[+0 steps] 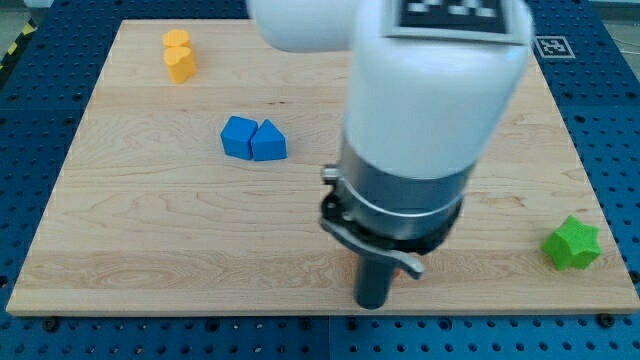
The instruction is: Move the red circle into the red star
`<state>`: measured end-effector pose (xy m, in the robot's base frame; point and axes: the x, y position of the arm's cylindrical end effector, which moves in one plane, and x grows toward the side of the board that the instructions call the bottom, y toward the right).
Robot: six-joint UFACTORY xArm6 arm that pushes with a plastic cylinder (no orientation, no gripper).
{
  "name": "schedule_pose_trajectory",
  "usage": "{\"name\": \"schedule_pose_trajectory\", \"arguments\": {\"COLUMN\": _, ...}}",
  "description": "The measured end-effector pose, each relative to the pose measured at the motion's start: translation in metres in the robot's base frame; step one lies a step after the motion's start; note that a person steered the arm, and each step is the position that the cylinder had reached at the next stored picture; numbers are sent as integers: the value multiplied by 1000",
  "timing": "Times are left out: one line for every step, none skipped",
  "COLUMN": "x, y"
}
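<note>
- Table (120,250): a pale wooden board with visible grain, lying flat and filling most of the view. It rests on a blue base (620,150) with rows of holes, seen on every side.
- View's far top left: a yellow-and-black striped strip (14,45) lies beyond the base.
- View's top left, on the table: two orange blocks touch each other. The upper orange block (177,40) looks rounded. The shape of the lower orange block (181,66) cannot be told.
- Left of centre: a blue block (237,136), roughly square, touches a second blue block with a peaked top (269,142) on its right. Both are well apart from the orange pair.
- Centre to right: the arm (430,110), white above a grey and black collar, stands close to the camera and hides a large part of the table.
- My tip (372,303): the lower end of the dark rod sits near the table's bottom edge. It is well apart from the blue pair. The arm ends in this rod rather than fingers, so it holds nothing.
- Red circle and red star: only a bit of red shows, just behind the dark rod to its right, and I cannot tell which of them it is.
- View's top right: a black-and-white marker (552,45) lies on the base.
- View's lower right: a green star block (572,244) stands alone near the table's right edge.
</note>
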<state>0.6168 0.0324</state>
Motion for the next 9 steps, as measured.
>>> {"name": "schedule_pose_trajectory", "arguments": {"x": -10, "y": 5}}
{"name": "schedule_pose_trajectory", "arguments": {"x": -19, "y": 16}}
{"name": "schedule_pose_trajectory", "arguments": {"x": -19, "y": 16}}
{"name": "schedule_pose_trajectory", "arguments": {"x": -25, "y": 18}}
{"name": "schedule_pose_trajectory", "arguments": {"x": -38, "y": 20}}
{"name": "schedule_pose_trajectory", "arguments": {"x": -39, "y": 20}}
{"name": "schedule_pose_trajectory", "arguments": {"x": -61, "y": 24}}
{"name": "schedule_pose_trajectory", "arguments": {"x": -65, "y": 24}}
{"name": "schedule_pose_trajectory", "arguments": {"x": -65, "y": 25}}
